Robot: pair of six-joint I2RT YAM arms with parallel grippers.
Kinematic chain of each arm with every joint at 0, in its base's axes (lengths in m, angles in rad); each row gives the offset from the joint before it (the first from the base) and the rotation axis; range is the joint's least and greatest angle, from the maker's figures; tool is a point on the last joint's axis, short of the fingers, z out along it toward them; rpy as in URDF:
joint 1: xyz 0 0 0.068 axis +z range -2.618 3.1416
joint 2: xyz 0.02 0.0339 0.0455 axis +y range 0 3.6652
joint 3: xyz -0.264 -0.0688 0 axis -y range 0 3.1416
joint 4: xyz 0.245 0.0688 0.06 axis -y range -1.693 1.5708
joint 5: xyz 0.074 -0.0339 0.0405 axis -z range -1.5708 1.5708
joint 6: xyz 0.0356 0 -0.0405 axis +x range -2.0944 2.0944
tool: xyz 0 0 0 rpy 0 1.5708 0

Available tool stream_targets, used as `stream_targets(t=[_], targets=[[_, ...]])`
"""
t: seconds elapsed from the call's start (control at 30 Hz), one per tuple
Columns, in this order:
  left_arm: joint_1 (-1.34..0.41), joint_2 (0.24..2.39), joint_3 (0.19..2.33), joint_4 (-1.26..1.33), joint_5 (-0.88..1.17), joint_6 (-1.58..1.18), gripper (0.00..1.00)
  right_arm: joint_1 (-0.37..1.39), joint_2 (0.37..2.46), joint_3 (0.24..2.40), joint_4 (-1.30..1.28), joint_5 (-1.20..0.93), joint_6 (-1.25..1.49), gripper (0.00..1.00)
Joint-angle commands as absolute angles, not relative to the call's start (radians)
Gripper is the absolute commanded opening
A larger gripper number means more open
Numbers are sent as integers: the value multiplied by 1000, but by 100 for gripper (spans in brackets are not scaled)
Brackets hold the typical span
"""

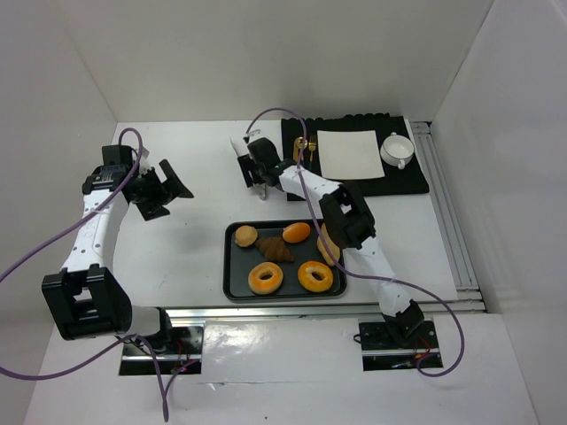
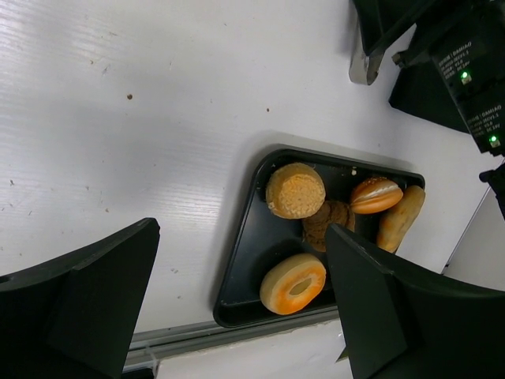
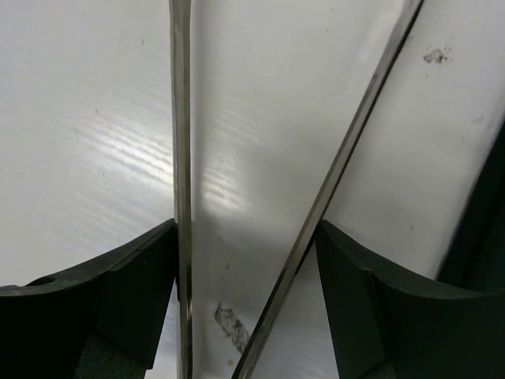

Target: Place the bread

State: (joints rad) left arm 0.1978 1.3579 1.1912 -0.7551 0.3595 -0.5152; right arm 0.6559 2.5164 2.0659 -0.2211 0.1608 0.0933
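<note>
My right gripper pinches metal tongs above the worktop toward its far edge, likely to lift food cleanly; the bread sits on the tray by the near edge. My left gripper hangs spread.

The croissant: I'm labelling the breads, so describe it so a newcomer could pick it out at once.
Find the black tray at the near edge of the table. The croissant lies at its middle, between the pale bun and the orange bun. It alone is dark brown; its neighbours are golden or orange.
</note>
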Motion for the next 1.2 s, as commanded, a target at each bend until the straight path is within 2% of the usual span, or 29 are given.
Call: stream_targets(t=[0.0,0.07,0.17,0.2,0.27,0.3,0.37,0.5,0.57,0.73,0.8,0.9,0.93,0.97,1.07,1.17], targets=[[201,1361,1227,-753,365,-488,100,657,2591,2154,-218,196,110,74],[201,1352,1227,-753,365,-488,100,657,2591,2163,-218,231,121,72],[201,1351,1218,-753,365,-488,100,657,2591,2163,-202,241,121,86],[201,1342,1218,-753,365,-488,100,657,2600,2163,-192,241,121,84],[201,1342,1218,-753,365,-488,100,657,2600,2163,-173,241,121,75],[201,1342,1209,-753,374,-488,100,657,2600,2154,-151,241,132,65],[201,1333,1209,-753,374,-488,100,657,2609,2167,-141,255,132,51],[201,1322,1209,-753,374,-488,100,657,2617,2236,-158,255,141,35],[201,1312,1209,-762,364,-488,100,657,2564,2189,-143,267,141,28],[201,1312,1209,-762,373,-488,100,657,2262,1978,-138,169,143,27],[201,1312,1218,-762,373,-488,100,657,2168,1915,-213,108,152,27],[201,1302,1218,-753,364,-499,100,678,1938,1697,-288,80,152,27],[201,1302,1218,-753,376,-499,100,687,1804,1625,-297,69,152,27],[201,1302,1218,-753,394,-499,100,704,1737,1486,-319,69,166,27],[201,1312,1227,-753,422,-499,100,735,1511,1317,-424,37,208,27],[201,1312,1227,-753,433,-489,100,744,1335,1244,-596,-83,273,30]])
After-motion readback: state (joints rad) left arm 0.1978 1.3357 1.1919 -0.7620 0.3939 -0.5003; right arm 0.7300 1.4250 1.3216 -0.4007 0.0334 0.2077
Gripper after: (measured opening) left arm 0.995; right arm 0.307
